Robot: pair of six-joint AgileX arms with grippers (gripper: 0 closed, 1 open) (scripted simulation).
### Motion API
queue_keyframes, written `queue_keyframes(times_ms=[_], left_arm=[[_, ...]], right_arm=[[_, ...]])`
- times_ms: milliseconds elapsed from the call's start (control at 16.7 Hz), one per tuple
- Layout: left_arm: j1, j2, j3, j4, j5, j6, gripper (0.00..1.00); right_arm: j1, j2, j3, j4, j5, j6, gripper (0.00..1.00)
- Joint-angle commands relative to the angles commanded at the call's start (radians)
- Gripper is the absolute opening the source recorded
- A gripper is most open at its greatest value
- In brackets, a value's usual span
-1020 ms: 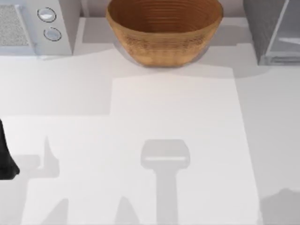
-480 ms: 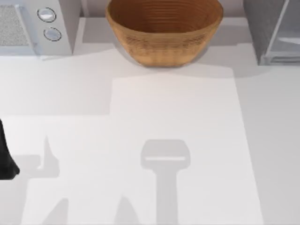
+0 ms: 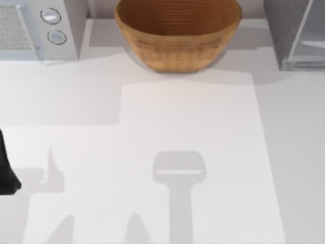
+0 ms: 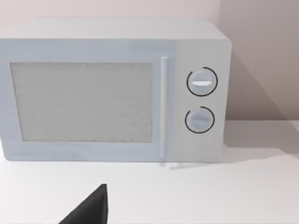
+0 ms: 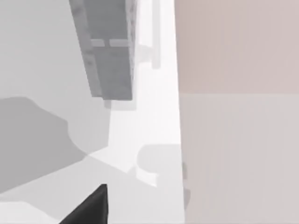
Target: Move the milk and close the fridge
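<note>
While the wicker basket sits at the middle of the table's far edge in the top view, the white microwave stands to its left, its two round knobs on the end nearer the basket. The fridge stands to the basket's right, a grey box at the same far edge. Its pale glassy door panel is on the side turned away from the basket, and I cannot tell whether that door is shut or ajar. A dark part of the left arm shows well to the basket's left and much nearer the front. Soft grey shadows lie across the tabletop in front of the basket.

From the left wrist, the microwave faces the camera squarely, with its speckled door window, upright handle and both knobs in plain sight. A dark tip of the left gripper hangs in front of the microwave, apart from it. Whether this gripper is open or closed cannot be told.

From the right wrist, the fridge appears as a grey block on the white table, close to the pale wall. A dark tip of the right gripper sits well short of the fridge, and its state cannot be told either.
</note>
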Motion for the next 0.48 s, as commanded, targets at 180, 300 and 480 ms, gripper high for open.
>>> queue_keyframes(times_ms=[180,300,480], left_arm=[[0.000,0.000,0.000,0.000,0.000,0.000,1.00],[0.000,0.000,0.000,0.000,0.000,0.000,1.00],[0.000,0.000,0.000,0.000,0.000,0.000,1.00]], right_arm=[[0.065,0.010,0.013,0.061,0.001,0.065,1.00],[0.156,0.021,0.029,0.143,0.007,0.162,1.00],[0.328,0.038,0.052,0.323,0.030,0.385,1.00]])
